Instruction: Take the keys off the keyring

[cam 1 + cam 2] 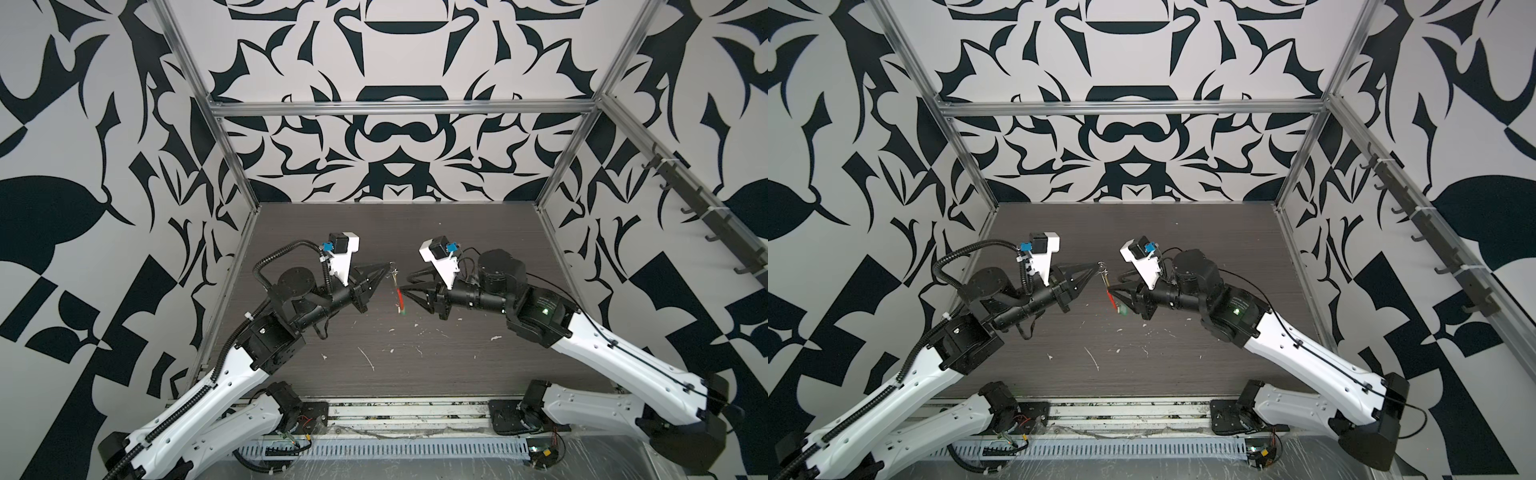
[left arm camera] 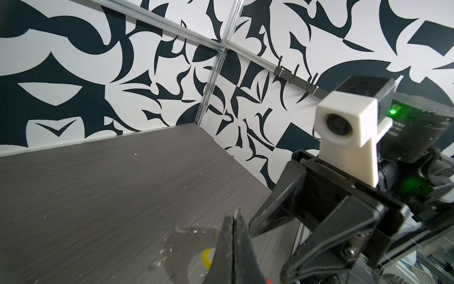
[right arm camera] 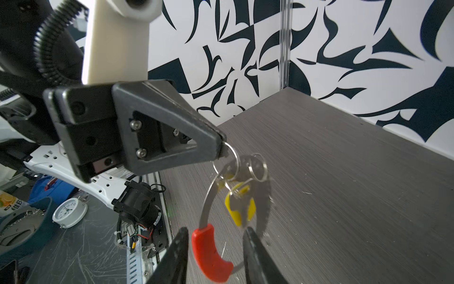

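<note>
Keyring [image 3: 264,196] hangs from the L gripper [image 3: 222,147] tip, clear of the table [image 1: 478,249]. It's a thin grey hoop w/ small holes along one arc and a red cover [image 3: 211,250] on its lowest arc. Yellow key [image 3: 240,209] dangles inside the hoop, just under the L tip. A small metal loop [image 3: 227,157] sits right at that tip, w/ a second loop just beside it; which loop carries which key, can't tell. Green key [image 1: 402,311], white-faced, shows in both top views at the hoop's low end, just past the red cover and next to the R gripper's [image 1: 405,284] nearer finger.

L gripper: jaws closed, pinching the small metal loop at the very tip, and the whole bunch hangs from that pinch. In the L wrist view the closed fingers [image 2: 245,236] hide most of it; only a yellow sliver, a blurred grey piece and a bit of red show beside them.

R gripper: jaws apart, one finger each side of the hoop's low part, w/ the red cover btwn them and closer to one finger. Whether either finger touches the hoop, can't tell. In both top views the R tip faces the L tip, near but apart, w/ the keyring btwn.

Table: dark wood-grain, w/ white scraps [image 1: 368,358] scattered on it under and behind the grippers, toward the arm bases.
</note>
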Robot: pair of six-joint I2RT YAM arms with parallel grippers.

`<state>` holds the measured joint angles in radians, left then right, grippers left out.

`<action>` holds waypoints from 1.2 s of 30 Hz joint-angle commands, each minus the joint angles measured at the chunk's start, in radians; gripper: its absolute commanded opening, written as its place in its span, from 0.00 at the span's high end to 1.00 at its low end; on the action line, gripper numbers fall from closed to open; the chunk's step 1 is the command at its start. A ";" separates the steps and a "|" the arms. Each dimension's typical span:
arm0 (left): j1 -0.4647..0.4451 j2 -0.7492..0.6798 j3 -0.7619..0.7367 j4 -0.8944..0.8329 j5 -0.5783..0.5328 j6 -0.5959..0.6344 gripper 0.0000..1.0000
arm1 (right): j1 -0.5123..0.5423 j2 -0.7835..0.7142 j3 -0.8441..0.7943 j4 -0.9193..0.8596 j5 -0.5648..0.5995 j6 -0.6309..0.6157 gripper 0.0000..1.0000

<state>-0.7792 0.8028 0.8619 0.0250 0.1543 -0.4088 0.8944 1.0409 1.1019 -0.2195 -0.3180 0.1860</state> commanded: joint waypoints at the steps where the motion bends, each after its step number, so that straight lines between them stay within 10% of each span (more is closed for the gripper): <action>1: 0.003 -0.022 0.023 0.035 0.032 0.022 1.00 | -0.027 -0.061 -0.017 0.076 -0.001 0.005 0.57; 13: 0.002 -0.007 0.025 0.050 0.109 0.022 1.00 | -0.212 0.064 0.028 0.344 -0.430 0.226 0.53; 36: 0.003 0.010 0.029 0.082 0.122 0.015 1.00 | -0.212 0.108 0.006 0.365 -0.520 0.254 0.71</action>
<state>-0.7792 0.8257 0.8623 0.0540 0.2695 -0.3927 0.6804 1.1492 1.0863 0.0917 -0.8127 0.4332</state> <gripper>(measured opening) 0.041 0.296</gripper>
